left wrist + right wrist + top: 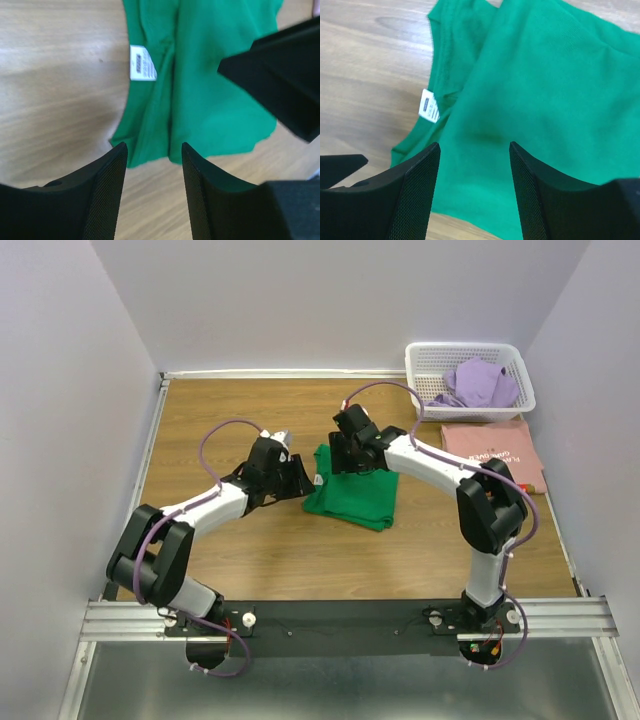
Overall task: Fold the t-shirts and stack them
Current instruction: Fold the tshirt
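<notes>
A bright green t-shirt point(355, 495) lies folded in the middle of the wooden table; it fills the left wrist view point(210, 90) and the right wrist view point(545, 100), with its white neck label point(142, 62) showing. My left gripper point(300, 478) is open and empty just left of the shirt's edge. My right gripper point(345, 455) is open and empty above the shirt's far edge. A dusty pink t-shirt point(490, 450) with printed text lies folded at the right. A lavender-purple t-shirt point(480, 383) lies crumpled in the basket.
A white plastic lattice basket point(430, 365) stands at the back right corner. White walls close in the table on three sides. The right gripper's finger point(280, 75) shows in the left wrist view, close to the left gripper.
</notes>
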You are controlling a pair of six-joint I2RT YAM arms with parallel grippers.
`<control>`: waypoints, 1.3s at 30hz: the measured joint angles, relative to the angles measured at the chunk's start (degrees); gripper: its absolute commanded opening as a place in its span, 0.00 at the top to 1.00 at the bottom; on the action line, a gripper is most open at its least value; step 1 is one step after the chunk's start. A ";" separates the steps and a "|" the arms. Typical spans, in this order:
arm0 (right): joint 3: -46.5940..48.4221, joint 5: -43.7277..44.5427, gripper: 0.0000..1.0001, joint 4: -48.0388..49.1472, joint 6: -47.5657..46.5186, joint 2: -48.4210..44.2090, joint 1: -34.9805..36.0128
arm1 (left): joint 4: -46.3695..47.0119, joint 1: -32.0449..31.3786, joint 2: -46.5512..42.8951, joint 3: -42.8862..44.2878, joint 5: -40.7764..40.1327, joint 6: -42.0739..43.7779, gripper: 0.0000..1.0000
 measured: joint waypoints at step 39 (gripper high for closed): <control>5.90 1.29 0.99 -0.52 9.18 10.25 0.15 | 7.65 -4.57 10.84 -2.47 2.19 -12.44 0.94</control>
